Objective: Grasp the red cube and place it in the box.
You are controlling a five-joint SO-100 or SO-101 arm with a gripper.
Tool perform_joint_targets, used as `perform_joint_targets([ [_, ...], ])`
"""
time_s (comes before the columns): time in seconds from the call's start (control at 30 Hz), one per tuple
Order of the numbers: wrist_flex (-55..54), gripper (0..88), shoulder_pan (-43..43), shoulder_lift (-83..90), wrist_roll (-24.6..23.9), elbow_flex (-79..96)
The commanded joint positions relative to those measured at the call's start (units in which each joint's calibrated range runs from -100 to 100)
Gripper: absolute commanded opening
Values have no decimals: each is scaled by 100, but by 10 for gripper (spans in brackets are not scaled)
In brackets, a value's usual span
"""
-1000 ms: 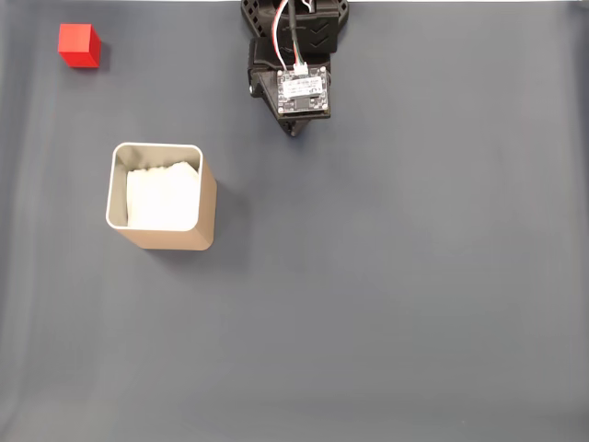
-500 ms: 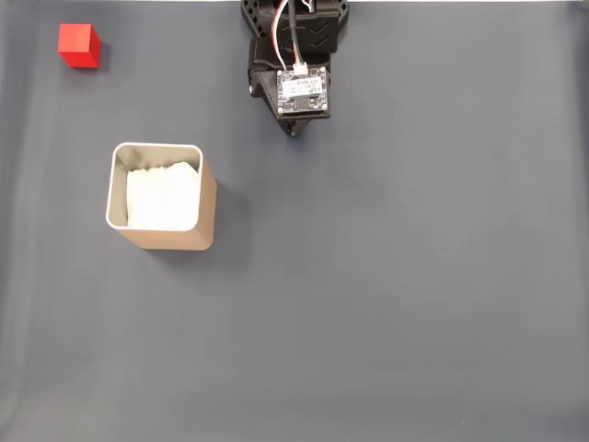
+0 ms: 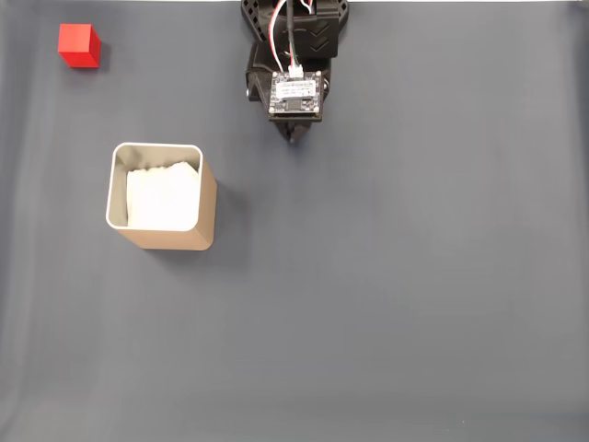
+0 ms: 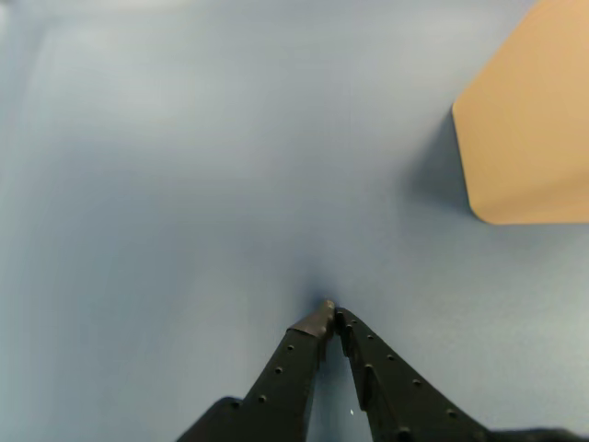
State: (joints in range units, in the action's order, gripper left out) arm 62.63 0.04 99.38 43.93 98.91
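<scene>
Arm has swung slightly left, jaws (image 4: 329, 311) closed, empty.

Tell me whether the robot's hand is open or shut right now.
Shut. In the wrist view the hand has both black fingers meeting at their tips, with nothing between them, above the bare blue-grey table.

Red cube (image 3: 78, 45), tan white-lined box (image 3: 208, 203), grey-blue table (image 3: 396, 276).
</scene>
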Motion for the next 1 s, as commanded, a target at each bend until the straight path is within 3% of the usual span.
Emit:
perform_joint_targets([
  [0.0, -621, 2, -64, 62, -68, 91],
  [0.43, -1351, 2, -57, -465, -98, -1048],
  [0.97, -1007, 2, -447, -2465, -103, -4157],
])
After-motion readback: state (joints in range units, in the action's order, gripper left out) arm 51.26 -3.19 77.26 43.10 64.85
